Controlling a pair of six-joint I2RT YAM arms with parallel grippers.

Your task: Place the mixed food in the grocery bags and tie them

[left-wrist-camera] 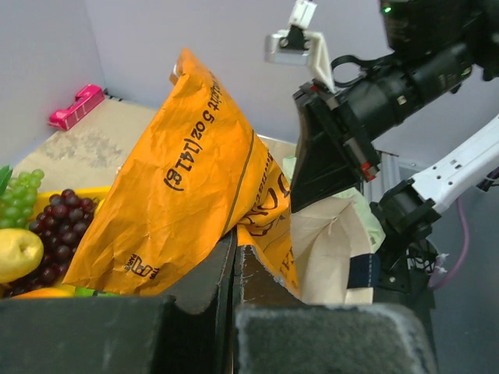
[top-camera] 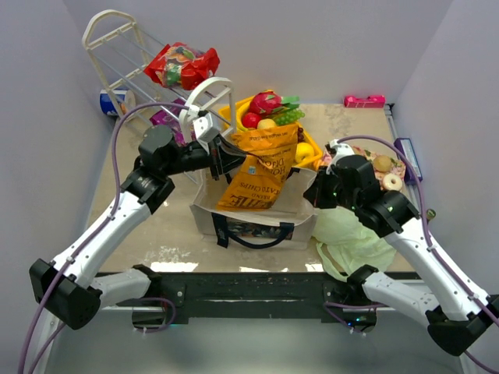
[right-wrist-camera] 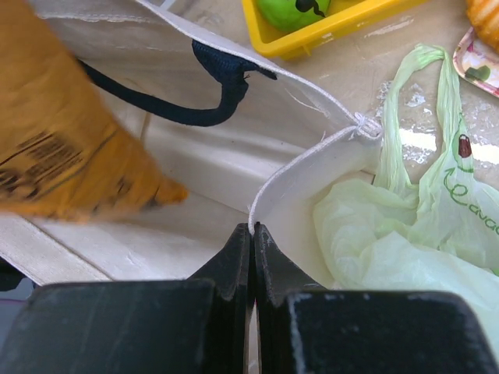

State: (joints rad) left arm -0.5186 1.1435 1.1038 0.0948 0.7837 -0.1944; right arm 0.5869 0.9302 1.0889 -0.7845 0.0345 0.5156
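Overhead, orange chip bag [top-camera: 261, 167] runs far-to-near, near end dipping into beige tote [top-camera: 234, 222], pinched by left gripper [top-camera: 230, 160]. Only right wrist view shows right gripper [right-wrist-camera: 252, 234] clamping tote's right rim.

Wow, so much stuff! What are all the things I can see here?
tote: one, beige, dark handles, table middle
chip bag: one, orange, lower end inside tote
plastic bag: one, pale green, right of tote
tray: one, yellow, behind tote
toy fruits: several, red, green, yellow, purple, in tray
rack: one, white, back left
snack packets: one red, one purple, on rack
pink object: one, back right
plate: one, patterned, far right
left gripper: black, shut on chip bag
right gripper: black, shut on tote's rim
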